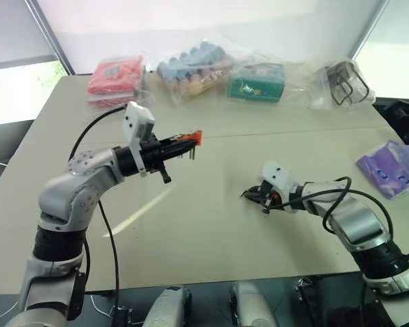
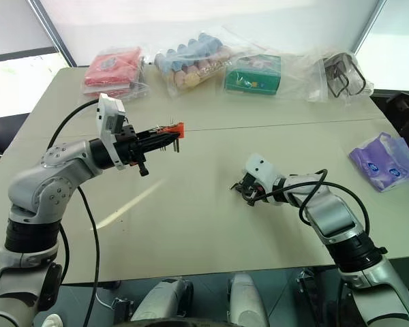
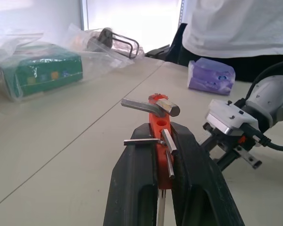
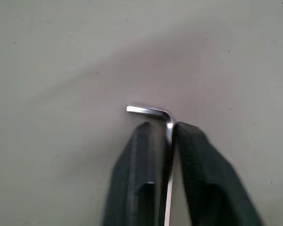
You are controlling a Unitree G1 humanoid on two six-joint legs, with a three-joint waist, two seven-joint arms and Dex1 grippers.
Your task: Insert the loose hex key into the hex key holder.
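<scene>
My left gripper (image 1: 184, 145) is raised above the table's left half, shut on the orange-red hex key holder (image 3: 159, 136), from which short dark keys stick out. Down at the table surface right of centre, my right gripper (image 4: 160, 129) is closing on the loose hex key (image 4: 153, 112), a thin L-shaped metal rod. Its long leg runs between the black fingers (image 4: 198, 165) and its short bent end pokes out past the tips, just over the beige tabletop. In the head views the right gripper (image 1: 253, 195) sits low and to the right of the holder (image 1: 193, 137).
Along the table's far edge lie a red packet (image 1: 114, 78), a bag of coloured items (image 1: 194, 68), a green box in plastic (image 1: 257, 82) and a bagged dark object (image 1: 344, 83). A purple packet (image 1: 390, 168) lies at the right edge. A person in white (image 3: 236, 23) stands beyond the table.
</scene>
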